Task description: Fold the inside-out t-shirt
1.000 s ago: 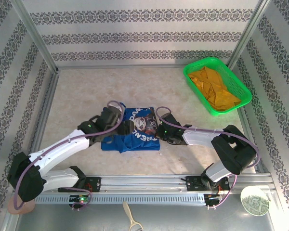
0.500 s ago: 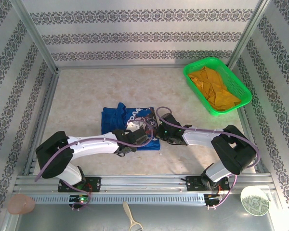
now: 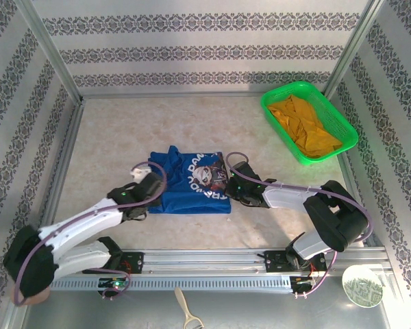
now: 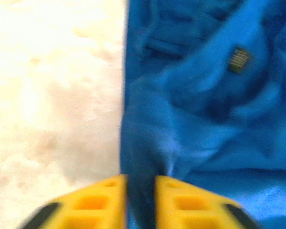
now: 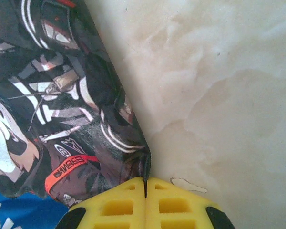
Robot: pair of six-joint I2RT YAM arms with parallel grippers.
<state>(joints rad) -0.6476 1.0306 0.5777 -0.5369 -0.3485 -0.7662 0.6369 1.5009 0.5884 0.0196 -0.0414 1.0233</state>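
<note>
Yellow, waffle-moulded fingers of the left gripper (image 4: 140,188) are open above the blue cloth, holding nothing. The gap between them is narrow and shows a dark fold beneath. By the look of it, the claw is reaching for the shirt's left edge so that side can be lifted over.

The inside-out t-shirt (image 3: 181,197) is lying as a rough, partly folded rectangle on the table (image 3: 116,130). It is sitting well apart from the green basket (image 3: 281,134), nearer the arms than the basket and off to its left. Its cotton is looking soft and matte, bunching into shallow rumples, with a small woven label (image 4: 238,59) showing on the blue.

On the shirt's basket-facing side, the right gripper (image 5: 145,183) is gripping with its fingers pressed together, and the thin corner of cloth is running into the seam between them. It is probably anchoring that edge so the fold comes out square. The print (image 5: 62,95) there is appearing dark and slick, with white and red graphics, and stiffer-looking than the plain knit. The table is showing pale, marbled and smooth.

Farthest off, the basket, a rigid plastic mesh, is holding a crumpled orange-yellow garment (image 3: 305,127), which is playing no part in this fold.
</note>
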